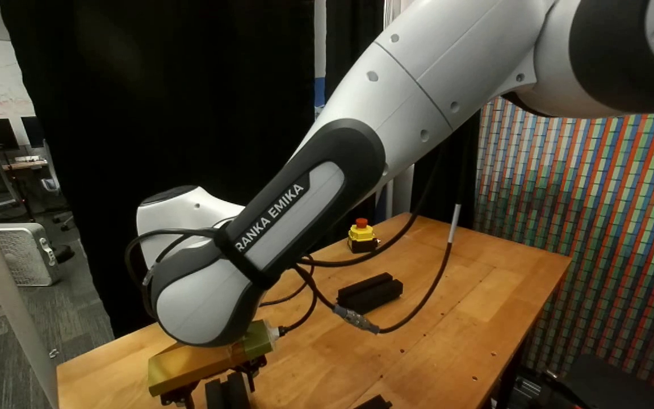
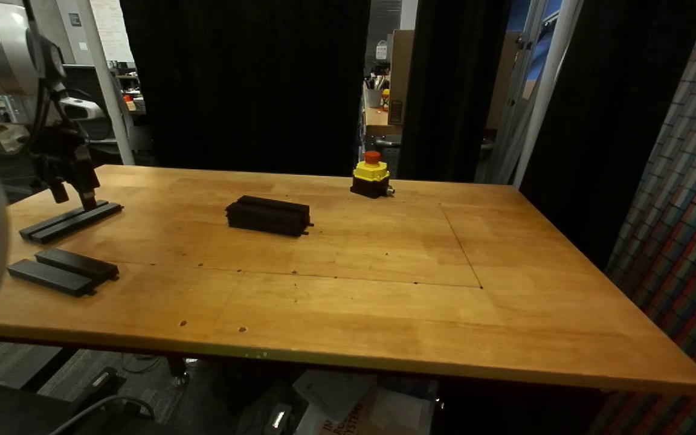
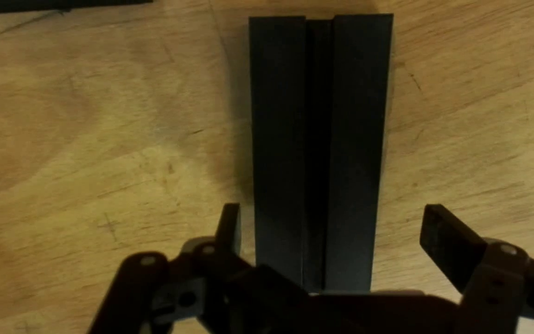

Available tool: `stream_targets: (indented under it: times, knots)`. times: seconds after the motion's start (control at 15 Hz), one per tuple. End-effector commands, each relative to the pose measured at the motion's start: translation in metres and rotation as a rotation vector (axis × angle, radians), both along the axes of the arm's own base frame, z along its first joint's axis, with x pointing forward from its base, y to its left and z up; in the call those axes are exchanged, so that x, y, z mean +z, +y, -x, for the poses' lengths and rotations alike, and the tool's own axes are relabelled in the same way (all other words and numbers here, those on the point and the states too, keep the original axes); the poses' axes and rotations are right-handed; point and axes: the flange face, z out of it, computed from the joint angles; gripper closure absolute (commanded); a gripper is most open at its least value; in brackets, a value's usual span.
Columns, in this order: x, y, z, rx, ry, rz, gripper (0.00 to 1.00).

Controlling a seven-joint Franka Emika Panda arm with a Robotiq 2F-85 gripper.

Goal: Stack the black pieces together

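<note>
A pair of long black pieces (image 3: 359, 139) lies side by side with a dark groove between them. The pair also shows in both exterior views (image 2: 73, 223) (image 1: 227, 392). My gripper (image 3: 334, 229) is open, with one finger on each side of this pair near one end. Wood shows between each finger and the pair, with the wider gap on the right. The gripper also shows low over the pair in an exterior view (image 2: 74, 200). A compact black block of pieces (image 2: 268, 215) sits mid-table. Two flatter black pieces (image 2: 52, 277) lie side by side near the front left.
A yellow emergency-stop box with a red button (image 2: 371, 173) stands at the table's back. The wooden table (image 2: 384, 326) has a front edge and small holes. A cable with a connector (image 1: 355, 319) hangs from the arm in front of the black block. Black curtains stand behind.
</note>
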Motion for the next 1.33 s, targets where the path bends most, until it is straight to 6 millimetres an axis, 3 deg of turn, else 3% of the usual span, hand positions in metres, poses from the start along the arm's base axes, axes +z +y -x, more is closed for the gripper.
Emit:
stream_targets:
  times: [0.0, 0.73, 0.8, 0.93, 1.13, 1.27]
  knots:
    - [-0.005, -0.004, 0.001, -0.002, -0.002, -0.035, 0.0]
    - [-0.024, -0.015, 0.012, 0.005, -0.04, -0.079, 0.0]
    - [-0.026, -0.016, 0.013, 0.005, -0.043, -0.075, 0.25]
    - [-0.023, -0.017, 0.013, 0.009, -0.045, -0.074, 0.32]
    - [-0.016, -0.017, 0.013, 0.008, -0.047, -0.075, 0.54]
    - [-0.014, -0.018, 0.015, 0.004, -0.037, -0.068, 0.54]
